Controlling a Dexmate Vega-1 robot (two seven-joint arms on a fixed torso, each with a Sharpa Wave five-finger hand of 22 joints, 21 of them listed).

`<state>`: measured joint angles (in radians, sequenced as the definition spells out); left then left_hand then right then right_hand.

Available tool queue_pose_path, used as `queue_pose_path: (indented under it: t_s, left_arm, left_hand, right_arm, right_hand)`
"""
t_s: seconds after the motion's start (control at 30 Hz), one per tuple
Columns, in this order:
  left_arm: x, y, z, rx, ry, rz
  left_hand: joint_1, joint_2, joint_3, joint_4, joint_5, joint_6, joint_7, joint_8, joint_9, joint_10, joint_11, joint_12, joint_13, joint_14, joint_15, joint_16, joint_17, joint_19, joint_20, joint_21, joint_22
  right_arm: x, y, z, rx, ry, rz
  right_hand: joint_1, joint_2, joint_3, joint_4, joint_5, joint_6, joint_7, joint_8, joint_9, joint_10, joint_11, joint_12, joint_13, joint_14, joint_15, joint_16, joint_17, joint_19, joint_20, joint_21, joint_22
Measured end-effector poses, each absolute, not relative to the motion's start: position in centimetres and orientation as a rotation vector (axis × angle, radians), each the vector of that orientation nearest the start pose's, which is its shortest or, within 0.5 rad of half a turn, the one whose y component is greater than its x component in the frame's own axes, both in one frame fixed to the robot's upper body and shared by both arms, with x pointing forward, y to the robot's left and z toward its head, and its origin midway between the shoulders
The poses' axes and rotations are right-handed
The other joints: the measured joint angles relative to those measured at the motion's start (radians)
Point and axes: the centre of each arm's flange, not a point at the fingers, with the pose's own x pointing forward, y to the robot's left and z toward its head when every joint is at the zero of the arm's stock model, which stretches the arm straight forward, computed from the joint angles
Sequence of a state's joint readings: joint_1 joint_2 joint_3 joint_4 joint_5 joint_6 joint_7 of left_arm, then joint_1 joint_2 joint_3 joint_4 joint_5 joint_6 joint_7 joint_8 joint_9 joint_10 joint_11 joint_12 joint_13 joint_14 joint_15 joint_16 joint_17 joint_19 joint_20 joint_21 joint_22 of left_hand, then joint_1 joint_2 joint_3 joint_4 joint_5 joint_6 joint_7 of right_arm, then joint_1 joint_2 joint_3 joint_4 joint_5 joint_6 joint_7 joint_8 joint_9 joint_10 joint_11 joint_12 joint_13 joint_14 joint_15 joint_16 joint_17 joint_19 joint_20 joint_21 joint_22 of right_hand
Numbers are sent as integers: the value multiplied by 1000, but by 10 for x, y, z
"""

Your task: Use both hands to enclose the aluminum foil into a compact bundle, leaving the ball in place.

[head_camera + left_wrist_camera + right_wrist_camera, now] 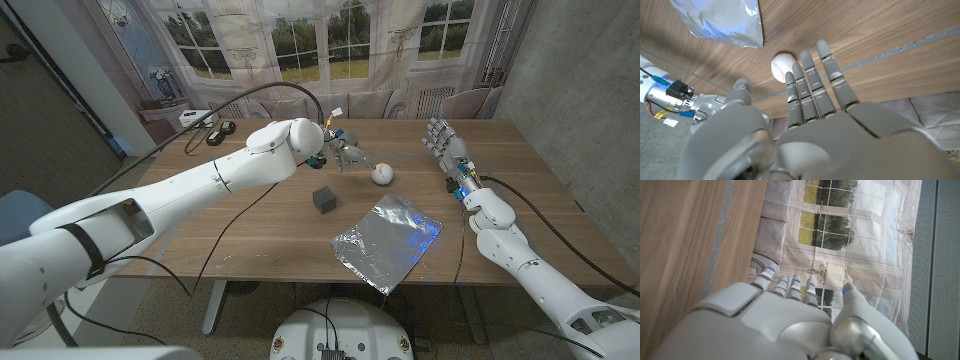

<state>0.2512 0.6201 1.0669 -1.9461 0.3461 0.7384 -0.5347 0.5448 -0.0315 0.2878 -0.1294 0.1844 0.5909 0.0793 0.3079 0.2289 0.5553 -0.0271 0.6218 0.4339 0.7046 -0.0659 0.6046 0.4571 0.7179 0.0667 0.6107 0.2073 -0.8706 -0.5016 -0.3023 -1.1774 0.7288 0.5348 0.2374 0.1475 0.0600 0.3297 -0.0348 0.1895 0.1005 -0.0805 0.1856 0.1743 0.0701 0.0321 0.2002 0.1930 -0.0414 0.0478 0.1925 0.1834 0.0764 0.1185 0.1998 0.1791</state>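
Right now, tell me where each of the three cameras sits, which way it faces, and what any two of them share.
Head view: fixed on the robot's head, looking down over the table at the foil, ball and dark cube; both arms show, left hand and right hand.
Left wrist view: on the left wrist, looking along the left hand at the ball and foil.
Right wrist view: on the right wrist, looking along the right hand past the table edge to the window backdrop.
Shared: head and left wrist views both show ball and foil.
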Motion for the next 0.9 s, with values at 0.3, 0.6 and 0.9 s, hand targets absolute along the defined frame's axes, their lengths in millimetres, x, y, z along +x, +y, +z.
queue_pose_path:
  t_s: [0.3, 0.6, 0.9]
  left_arm:
    - [574, 22, 88, 1571, -221, -455]
    - [586, 4, 92, 1648, -127, -476]
    - [592, -10, 90, 1673, -79, -524]
  left_hand:
    - [-33, -12, -7, 7, 0, -125, 30, -88, -24, -56, 24, -28, 3, -26, 1, -21, 9, 56, -31, 31, 5]
    - [-19, -28, -7, -5, 4, -142, 23, -101, -33, -49, 8, -38, -12, -26, 4, -21, 6, 45, -36, 32, 3]
    - [-12, -2, 4, 3, 8, -78, 33, -85, -34, 15, 10, -38, -31, 23, -6, -21, 2, 64, -55, 52, 4]
  right_arm:
    - [633, -334, -39, 84, -767, 256]
    - [634, -339, -47, 101, -766, 248]
    - [635, -345, -54, 123, -777, 246]
  right_hand:
    - [0, 0, 0, 0, 0, 0, 0, 0, 0, 0, 0, 0, 0, 0, 0, 0, 0, 0, 0, 0, 0]
    - [0, 0, 0, 0, 0, 3, 4, 0, 0, 0, 0, 0, 0, 0, 0, 0, 0, 0, 0, 0, 0]
    - [0, 0, -3, -3, 0, 9, -2, 0, 0, 4, 4, 0, 0, 6, 6, 0, 0, 0, 0, 0, 0]
